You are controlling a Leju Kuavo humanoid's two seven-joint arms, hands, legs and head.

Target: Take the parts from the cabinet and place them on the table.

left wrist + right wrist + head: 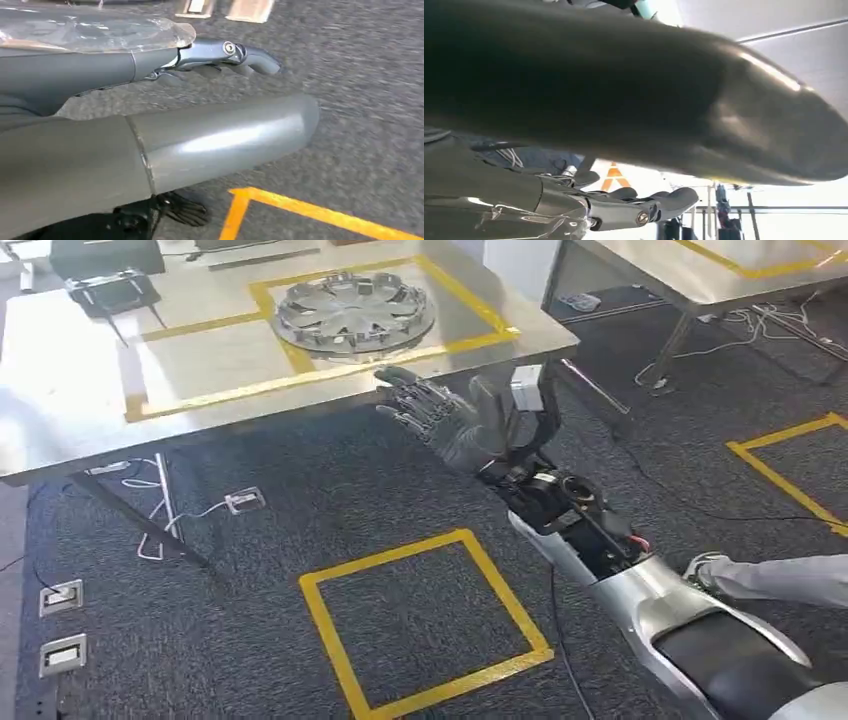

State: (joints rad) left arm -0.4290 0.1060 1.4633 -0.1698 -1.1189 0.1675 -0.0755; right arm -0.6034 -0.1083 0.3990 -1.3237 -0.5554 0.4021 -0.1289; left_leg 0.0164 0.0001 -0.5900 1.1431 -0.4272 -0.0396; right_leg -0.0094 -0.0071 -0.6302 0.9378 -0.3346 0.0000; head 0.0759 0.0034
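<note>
A silver wheel cover [352,312] lies flat on the steel table [90,400], inside a yellow taped square. My right hand [447,418] hovers just off the table's near edge, below the wheel cover, with its fingers spread and nothing in it. In the right wrist view its thick thumb [674,100] and dark fingers [644,205] are extended and hold nothing. My left hand [150,135] hangs over the grey carpet, thumb and fingers [240,52] stretched out, with nothing in it.
A black device [110,288] stands at the table's far left. Cables and floor sockets [62,595] lie on the carpet under the table. A yellow taped square [425,625] marks the floor in front of me. A second table [720,265] stands at the far right.
</note>
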